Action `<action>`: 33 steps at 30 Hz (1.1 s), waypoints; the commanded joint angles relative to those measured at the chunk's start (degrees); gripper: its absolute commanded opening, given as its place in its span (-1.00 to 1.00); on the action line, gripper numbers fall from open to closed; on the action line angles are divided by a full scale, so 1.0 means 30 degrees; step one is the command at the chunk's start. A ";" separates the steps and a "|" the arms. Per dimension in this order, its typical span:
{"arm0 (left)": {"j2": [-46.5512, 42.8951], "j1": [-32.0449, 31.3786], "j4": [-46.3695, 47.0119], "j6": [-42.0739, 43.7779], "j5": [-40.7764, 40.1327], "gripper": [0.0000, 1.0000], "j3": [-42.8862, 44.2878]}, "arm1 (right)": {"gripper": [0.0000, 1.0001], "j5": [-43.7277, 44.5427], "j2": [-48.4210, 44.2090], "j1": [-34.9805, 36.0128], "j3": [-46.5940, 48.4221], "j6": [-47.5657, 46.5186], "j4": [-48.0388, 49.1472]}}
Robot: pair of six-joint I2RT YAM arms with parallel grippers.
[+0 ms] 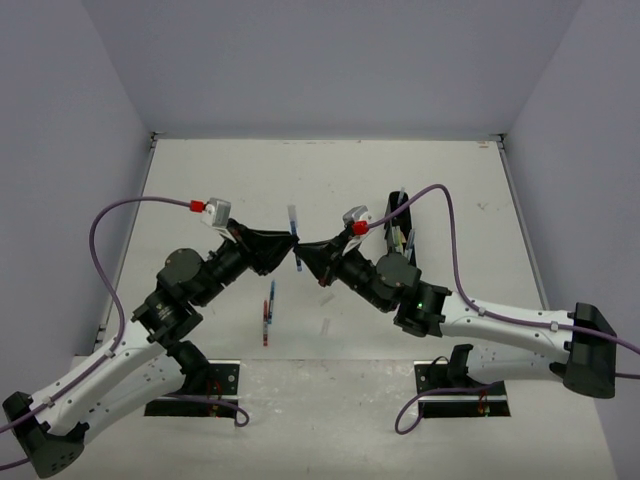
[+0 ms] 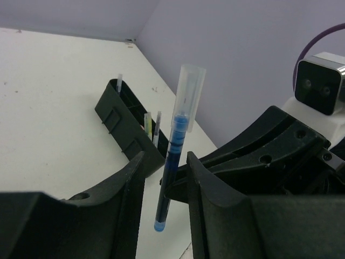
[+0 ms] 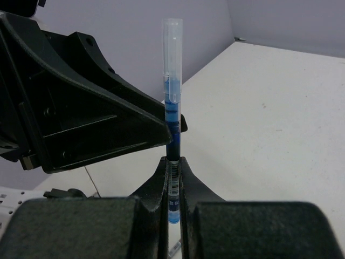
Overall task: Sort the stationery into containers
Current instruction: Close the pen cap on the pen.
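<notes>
- The right gripper [image 3: 172,164] is clamped on the lower barrel of a blue pen [image 3: 172,102], holding it upright above the middle of the white table [image 1: 200,190].
- The left gripper [image 2: 164,162] meets it from the left with its jaws spread. The pen stands in the gap between its two fingers [image 2: 132,183], closer to the right-hand one. From the right wrist view, one finger's tip reaches the barrel, though contact cannot be confirmed.
- The pen's clear cap points up and its blue tip hangs below both sets of fingers.
- The black organiser tray [image 1: 400,228] lies to the right of the grippers, running from near to far. Several thin pens already stand in it, among them a yellow-green one [image 2: 146,123] at its near end.
- Loose pens [image 1: 268,312], blue and red, lie on the table nearer the arm bases, just left of centre.
</notes>
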 commanded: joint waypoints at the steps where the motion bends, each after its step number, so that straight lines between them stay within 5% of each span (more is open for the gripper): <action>1: -0.0625 -0.0036 0.1502 0.1283 0.1126 -0.33 -0.0420 | -1.00 -0.0463 -0.0509 -0.0034 0.0615 -0.0612 0.1132; 9: -0.0889 -0.0007 0.3884 0.2536 0.4514 -0.45 -0.1224 | -1.00 -0.2443 -0.1066 -0.0049 0.0221 -0.1008 0.1483; 17: -0.1084 -0.0007 0.4600 0.2957 0.4668 -0.96 -0.1613 | -1.00 -0.4268 -0.1397 -0.0030 0.0130 -0.1106 0.1368; 20: -0.1298 -0.0036 0.5317 0.3297 0.5395 -1.00 -0.1809 | -0.99 -0.4700 -0.1445 -0.0021 0.0015 -0.1184 0.1483; 28: -0.1867 -0.0036 0.7471 0.4276 0.8682 -1.00 -0.2407 | -0.36 -0.8636 -0.0793 -0.0020 0.0825 -0.1794 0.0063; 33: -0.1870 -0.0007 0.8275 0.4126 0.9680 -1.00 -0.2643 | -0.44 -0.9432 -0.0762 -0.0027 0.1158 -0.1754 -0.0303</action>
